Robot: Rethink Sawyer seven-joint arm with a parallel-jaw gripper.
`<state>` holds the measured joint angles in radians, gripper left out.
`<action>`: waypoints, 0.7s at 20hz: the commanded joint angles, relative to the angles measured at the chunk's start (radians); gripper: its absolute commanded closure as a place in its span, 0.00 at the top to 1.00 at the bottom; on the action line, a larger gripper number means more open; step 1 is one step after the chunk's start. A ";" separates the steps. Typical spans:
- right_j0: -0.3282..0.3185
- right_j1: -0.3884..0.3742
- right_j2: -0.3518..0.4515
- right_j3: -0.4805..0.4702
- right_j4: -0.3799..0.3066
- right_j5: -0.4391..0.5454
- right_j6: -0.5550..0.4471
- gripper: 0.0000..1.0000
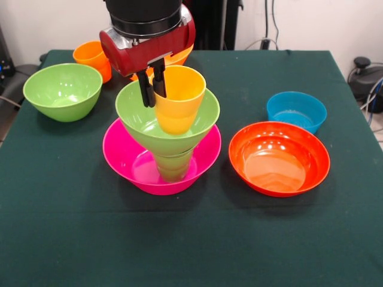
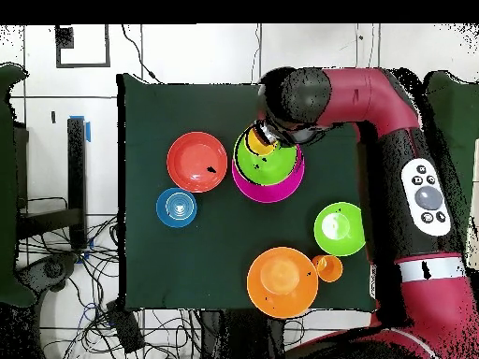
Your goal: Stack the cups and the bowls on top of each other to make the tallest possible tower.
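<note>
The tower stands mid-table: a big pink bowl (image 1: 122, 156) at the base, a green cup (image 1: 174, 167) standing in it, and a light green bowl (image 1: 135, 117) on that cup. A yellow-orange cup (image 1: 181, 98) sits upright in the green bowl. My gripper (image 1: 152, 85) comes down from above and its black fingers are pinched on the left rim of the yellow-orange cup. In the overhead view the pink bowl (image 2: 281, 193), green bowl (image 2: 271, 166) and yellow-orange cup (image 2: 259, 143) show beside the arm's head, which hides the gripper.
A second light green bowl (image 1: 63, 89) and an orange cup (image 1: 92, 58) stand at the back left. An orange bowl (image 1: 181, 57) sits behind the gripper. A blue bowl (image 1: 297, 110) and a red-orange bowl (image 1: 279, 158) lie to the right.
</note>
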<state>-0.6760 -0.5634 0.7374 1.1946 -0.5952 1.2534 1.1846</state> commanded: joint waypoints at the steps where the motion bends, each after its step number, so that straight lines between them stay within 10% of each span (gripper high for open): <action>1: 0.018 0.057 -0.048 0.015 -0.060 -0.045 -0.114 0.00; 14: 0.017 0.064 -0.052 0.011 -0.063 -0.043 -0.113 0.00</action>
<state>-0.6760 -0.5627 0.7374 1.1946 -0.5952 1.2534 1.1846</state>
